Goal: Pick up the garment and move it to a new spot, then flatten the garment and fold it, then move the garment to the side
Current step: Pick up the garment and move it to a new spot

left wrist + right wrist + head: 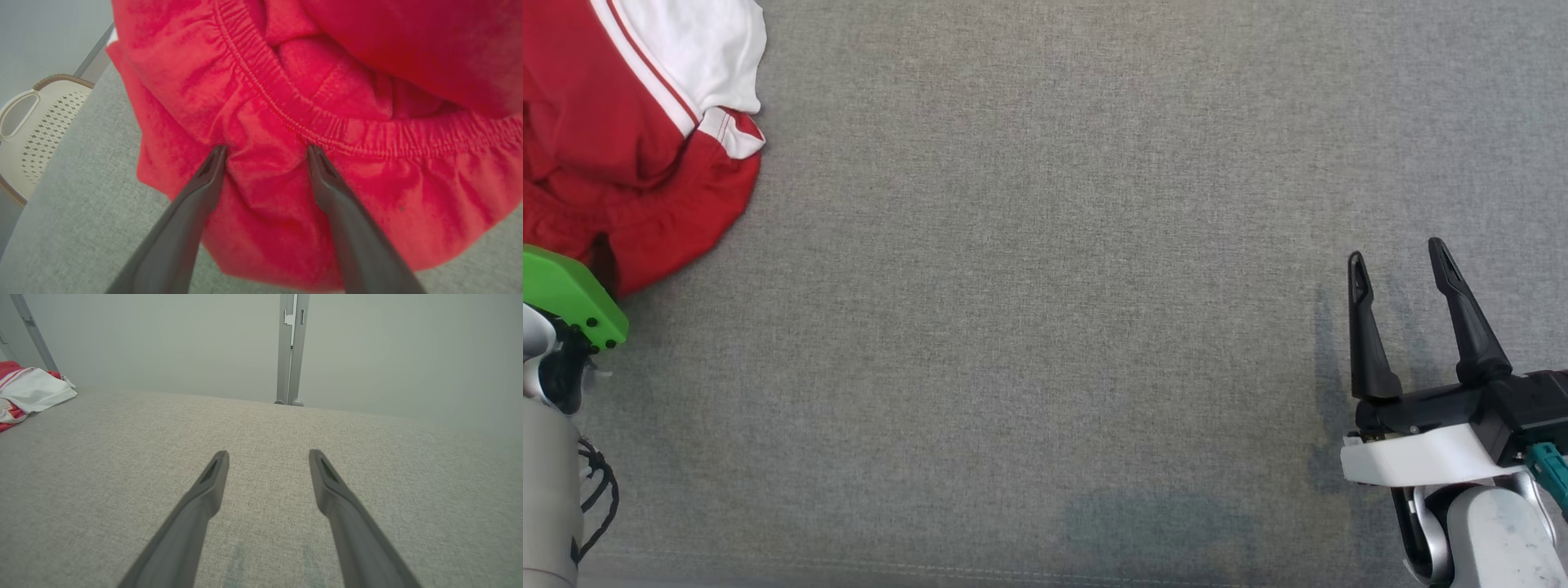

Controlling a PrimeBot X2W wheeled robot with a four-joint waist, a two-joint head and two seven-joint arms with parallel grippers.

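Pick-up stage. The crumpled red-and-white fabric garment (367, 183) was pressed by the spread, empty left gripper (265, 152); closure upon it was judged next. The right gripper (1396, 251) was likewise spread.

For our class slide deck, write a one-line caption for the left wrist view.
Open left hand, fingertips at the elastic band of a crumpled red garment lying on grey cloth.

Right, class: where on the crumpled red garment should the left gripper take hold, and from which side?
Probably the gathered elastic waistband of the red garment, just beyond the left gripper. Come from the robot's near side, as it points now: its open jaws straddle a bunched ridge of cloth, thick enough to pinch.
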